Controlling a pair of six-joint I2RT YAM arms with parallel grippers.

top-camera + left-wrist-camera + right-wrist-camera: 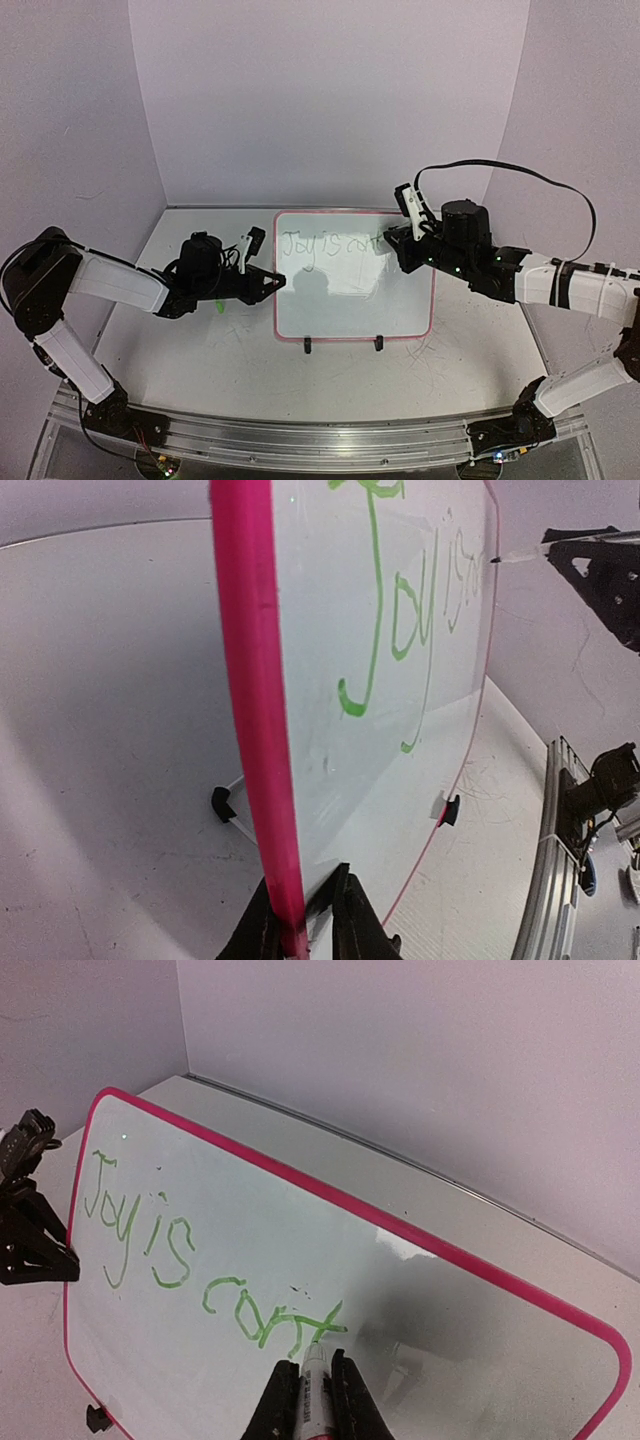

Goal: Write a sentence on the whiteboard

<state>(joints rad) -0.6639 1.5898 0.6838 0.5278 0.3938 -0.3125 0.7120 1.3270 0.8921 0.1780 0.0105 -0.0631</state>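
Writing in progress: the small rectangular whiteboard (350,300), with a thin red-pink rim and a black wire stand, stands mid-surface between the two arms. It leans back, its feet toward the near edge and its top toward the far edge of the pale surface (200,360). The line of thin green handwriting (180,1260) runs along the board's upper part from the left rim and reads "Joy is cont" so far. The right pincer (312,1368) is clamped on a white-barrelled green marker (314,1392), whose long axis points away from the wrist into the board face, tip touching at the last stroke of the "t". The left pincer (305,880) straddles the board's left rim about halfway up, fingers pressed to either side, steadying it as far as the wrist view shows. Key relation: the unwritten stretch lies to the right of the tip, toward the right rim, along the same line as the letters. The right arm is nearer and already on it. Judgement: the next letters call for short strokes stepping rightward. From above, the room left before the right rim looks modest, so crowding is the risk.
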